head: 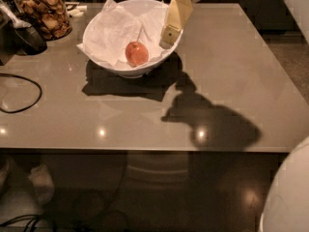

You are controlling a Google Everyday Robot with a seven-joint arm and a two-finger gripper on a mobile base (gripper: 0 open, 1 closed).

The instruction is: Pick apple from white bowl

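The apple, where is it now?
Upper left of the camera view: the apple lies in the white bowl on paper, the gripper hanging just right of it.

I can read no text, label or number anywhere on my feed. The gripper (168, 35) hangs over the right rim of the white bowl (140, 71).
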